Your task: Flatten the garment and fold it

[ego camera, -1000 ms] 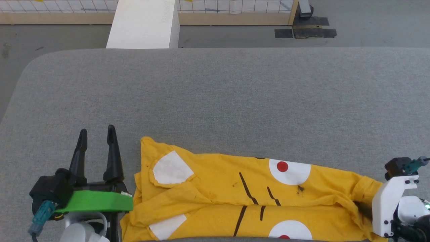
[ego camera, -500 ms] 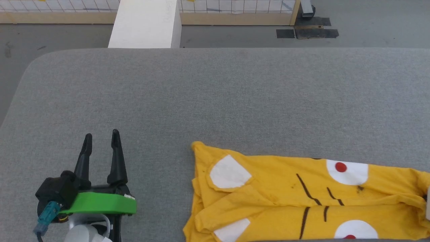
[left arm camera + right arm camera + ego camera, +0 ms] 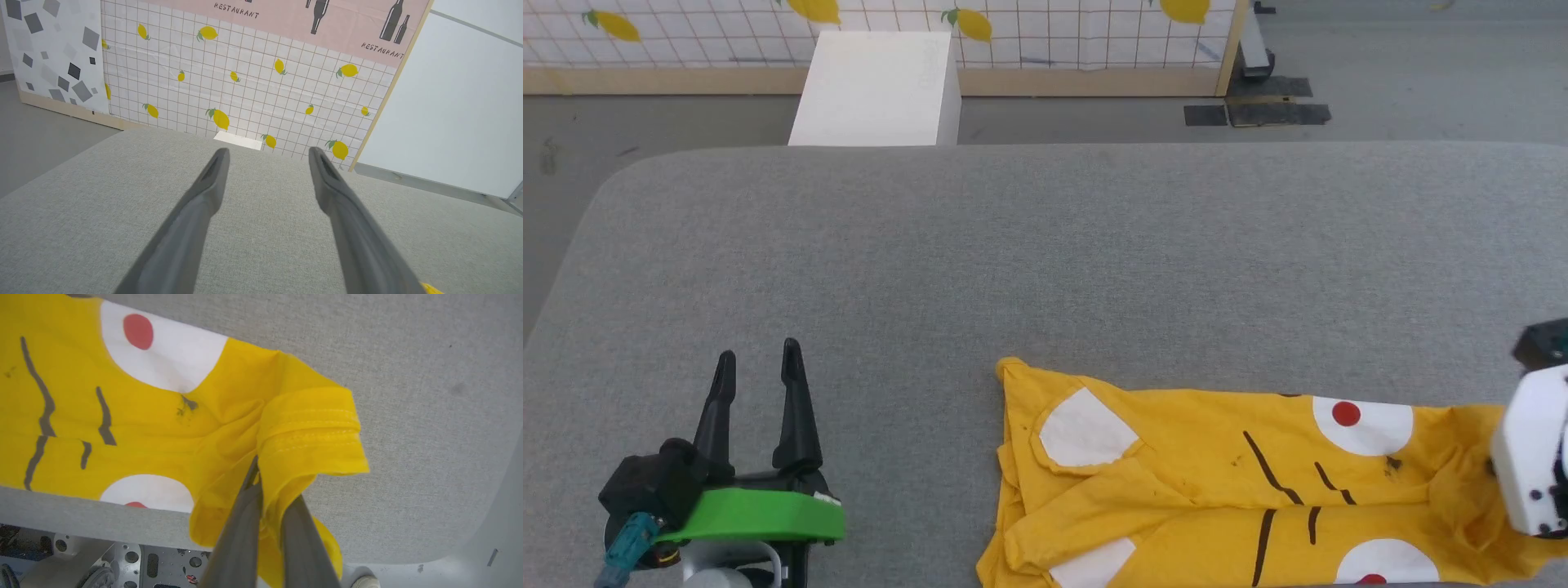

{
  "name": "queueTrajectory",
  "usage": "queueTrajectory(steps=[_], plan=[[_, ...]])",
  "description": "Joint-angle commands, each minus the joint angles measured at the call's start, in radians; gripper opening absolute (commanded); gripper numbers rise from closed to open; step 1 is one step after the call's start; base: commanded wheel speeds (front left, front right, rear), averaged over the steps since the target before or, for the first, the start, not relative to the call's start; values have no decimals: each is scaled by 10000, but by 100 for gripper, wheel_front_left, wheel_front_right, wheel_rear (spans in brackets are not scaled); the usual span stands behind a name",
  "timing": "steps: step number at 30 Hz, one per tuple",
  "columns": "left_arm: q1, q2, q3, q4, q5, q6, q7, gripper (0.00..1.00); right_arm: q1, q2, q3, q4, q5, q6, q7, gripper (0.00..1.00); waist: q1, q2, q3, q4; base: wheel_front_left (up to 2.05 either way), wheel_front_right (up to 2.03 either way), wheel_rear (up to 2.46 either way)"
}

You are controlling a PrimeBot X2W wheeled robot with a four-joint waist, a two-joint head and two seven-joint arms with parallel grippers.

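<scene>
Two grippers, one garment. The garment (image 3: 1217, 490) is a bright yellow tee lying on the grey desk (image 3: 1045, 245), along its near edge, in the right half of the head view. Print side is up w/ white patches, red dots & black stripes. It's stretched out left-to-right and doubled over on itself, w/ wrinkles thru the middle. The left end lies flat, a sleeve w/ a white patch folded on top. The right end is bunched & drawn up against the right arm's white wrist mount (image 3: 1531, 445).

Right gripper (image 3: 265, 473): clamped on the garment (image 3: 122, 416). In the right wrist view both dark fingers (image 3: 241, 539) are pinched together w/ yellow cloth btwn them. A stitched hem band folds over the tips. A loose lobe of cloth hangs around the fingers, crossing the near edge of the desk (image 3: 408, 416).

Left gripper (image 3: 758, 351): fingers spread apart, nothing in it. It points toward the desk's far side at the lower left of the head view, well apart from the garment's left end. The left wrist view shows the left gripper (image 3: 268, 151) over bare desk (image 3: 81, 212), w/ a tiny yellow sliver at the bottom right.

Bkgd: white box (image 3: 874, 90) just beyond the desk's far edge, lemon-print grid wall (image 3: 1054, 33) behind it, grey floor (image 3: 1421, 73) w/ black tape patches (image 3: 1258, 114).
</scene>
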Motion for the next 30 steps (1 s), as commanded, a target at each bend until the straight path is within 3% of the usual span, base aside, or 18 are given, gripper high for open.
queueTrajectory(steps=[1,5,11,23,30], plan=[[101,-50,9,-52,4,-73,-37,100,178,-15,239,-518,304,-17,235,0,0,-1,-44,-53,0,0,0],[89,-64,-31,-65,10,-82,-37,100,221,225,903,-1781,848,-17,438,0,0,-1,5,-26,0,0,0],[63,-74,-29,-154,43,-77,-38,100,-246,1363,2073,-1950,1388,-17,-20,0,0,-1,113,129,0,0,0],[2,-80,-383,-34,-172,-16,-38,100,-1681,3366,4444,85,1253,-17,-1865,0,0,-1,301,909,0,0,0],[-98,-80,-524,-6,-238,-28,-38,100,-2381,4064,5176,1467,1334,-17,-2652,0,0,-1,493,1372,0,0,0]])
